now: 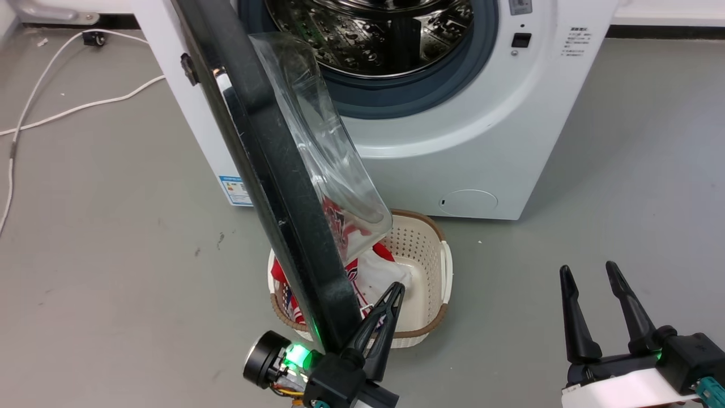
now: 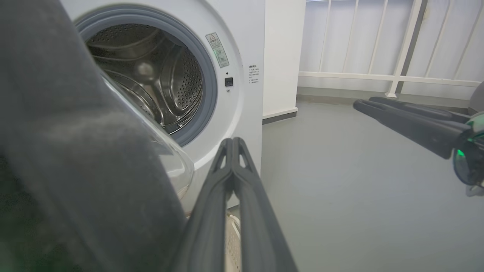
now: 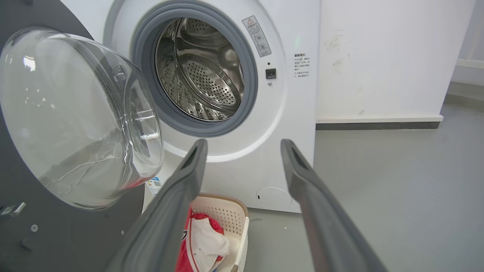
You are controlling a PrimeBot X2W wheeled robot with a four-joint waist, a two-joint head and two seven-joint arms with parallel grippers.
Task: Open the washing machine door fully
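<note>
No wording reading clearly; warning sticker with red triangle sitting on washing machine front beside drum opening; small print block showing further right, too small; blue-headed label sticking low on front corner, illegible.

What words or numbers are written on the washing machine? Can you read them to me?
Nothing is sharp enough to read.
Blue label sticker, low on the washing machine: too small.
Warning sticker with a red triangle, beside the drum: too small.
Printed text block on the front: blurred.

One washing machine; one basket
</note>
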